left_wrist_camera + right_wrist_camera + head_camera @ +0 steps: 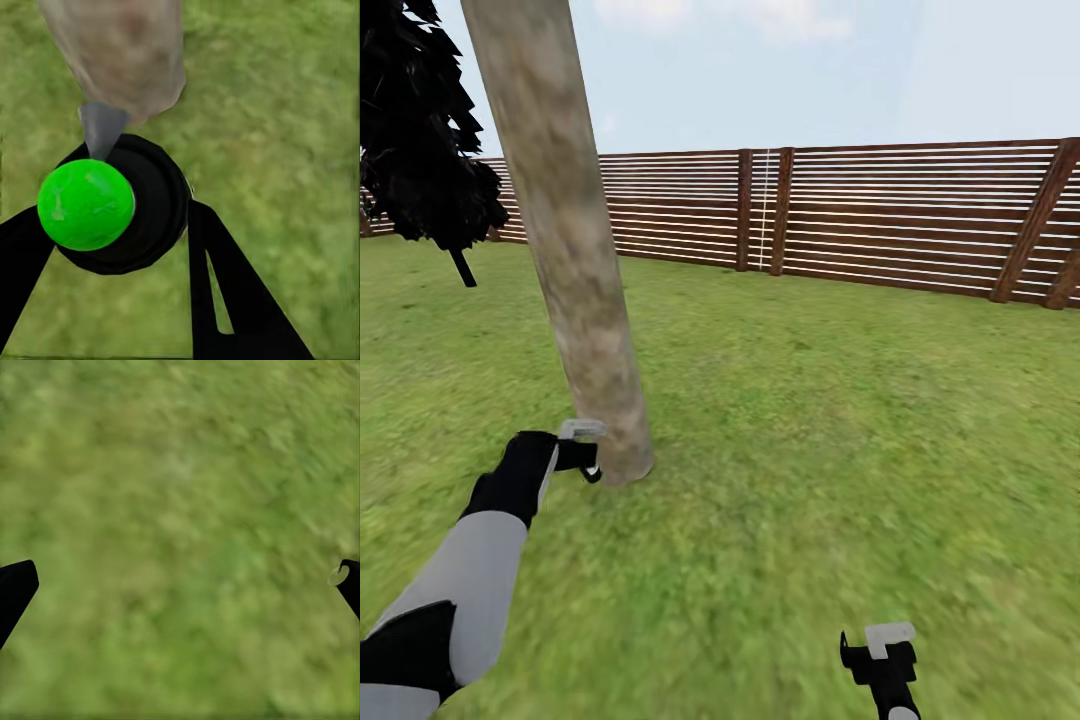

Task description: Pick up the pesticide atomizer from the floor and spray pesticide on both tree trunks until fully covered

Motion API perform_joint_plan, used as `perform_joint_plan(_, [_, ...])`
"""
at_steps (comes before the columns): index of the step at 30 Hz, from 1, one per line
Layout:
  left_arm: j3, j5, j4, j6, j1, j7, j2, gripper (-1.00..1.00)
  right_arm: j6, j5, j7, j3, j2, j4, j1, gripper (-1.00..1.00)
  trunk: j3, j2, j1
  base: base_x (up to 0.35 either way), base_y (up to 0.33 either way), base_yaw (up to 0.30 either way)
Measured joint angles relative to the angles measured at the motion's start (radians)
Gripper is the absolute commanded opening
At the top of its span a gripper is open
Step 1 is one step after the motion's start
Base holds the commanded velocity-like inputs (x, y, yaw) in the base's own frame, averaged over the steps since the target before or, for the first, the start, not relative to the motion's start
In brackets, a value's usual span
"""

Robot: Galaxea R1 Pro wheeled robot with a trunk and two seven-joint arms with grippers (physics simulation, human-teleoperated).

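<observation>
The atomizer (112,202), black with a green ball on top, sits clamped between the left gripper's (582,458) fingers (225,292), its grey nozzle just beside the trunk's (575,250) base on the grass (810,450), while the right gripper (880,655) hangs spread and empty.

tree trunk (575,270) looks rough, mottled matt bark. fence (900,215) is brown slatted wood. atomizer (112,206) seems smooth plastic, glossy green cap on matt black. grass (830,450) blurry, soft.
</observation>
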Motion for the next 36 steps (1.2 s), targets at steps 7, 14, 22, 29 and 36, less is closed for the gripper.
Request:
perform_joint_plan(7, [-0.005,-0.003,0.039,-0.003,0.003,0.065,-0.004,-1.0,0.0,0.0,0.0,0.0,0.0,0.001,0.0,1.0,0.0,0.0,0.0,0.003,0.0,0.0])
perform_joint_plan(14, [-0.002,-0.001,0.047,-0.003,0.005,0.065,-0.008,-1.0,0.0,0.0,0.0,0.0,0.0,0.001,0.0,1.0,0.0,0.0,-0.001,0.274,0.0,0.0])
perform_joint_plan(22, [0.008,-0.013,0.053,-0.009,0.016,0.069,0.04,-1.0,0.0,0.0,0.0,0.0,0.0,0.001,0.0,1.0,0.0,0.0,0.0,0.176,0.0,0.0])
perform_joint_plan(29, [0.011,-0.004,0.109,-0.011,0.032,0.069,-0.03,-1.0,0.0,0.002,0.001,0.0,0.0,0.001,0.001,1.0,0.0,0.0,0.0,0.002,0.0,0.0])
perform_joint_plan(36, [0.009,0.003,0.129,-0.01,0.033,0.068,0.055,-1.0,0.0,0.002,0.002,0.0,0.0,0.027,0.002,1.0,0.0,0.0,0.0,0.0,0.0,0.0])
